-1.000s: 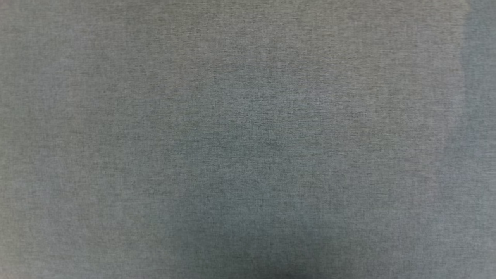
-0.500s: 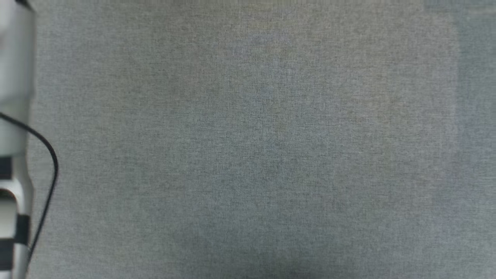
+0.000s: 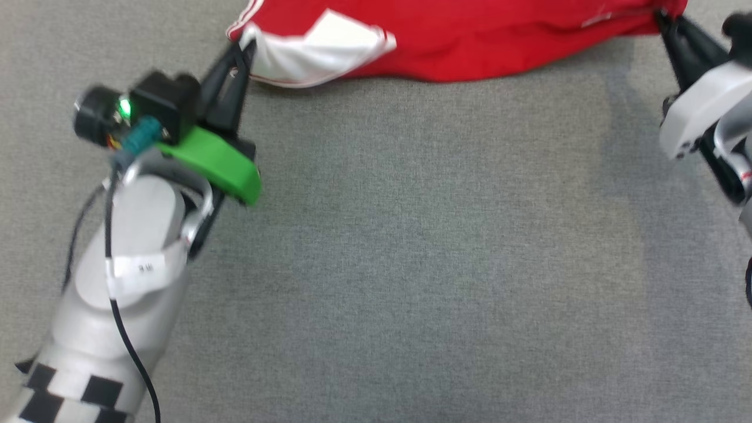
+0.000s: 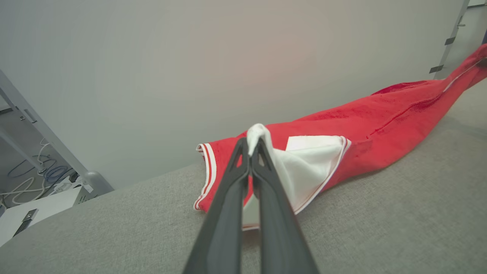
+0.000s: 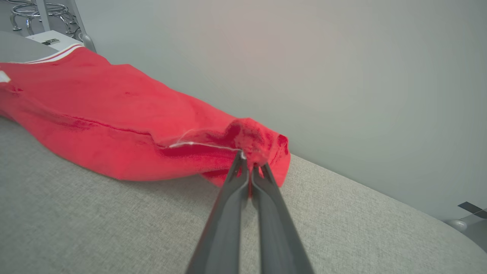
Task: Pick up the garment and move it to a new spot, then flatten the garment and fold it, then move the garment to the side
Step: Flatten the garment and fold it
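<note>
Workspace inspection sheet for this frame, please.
Surface: grey woven fabric, flat.
Job's things: red shirt stretched between both end effectors, middle resting on the surface by the far edge.
Clutter: nothing seen.
End effectors: left end effector shut on the white sleeve; right end effector shut on a red corner.
Cables: black cable along the left forearm; loose cables beside the frame leg.
Surroundings: pale wall behind; metal frame leg.
</note>
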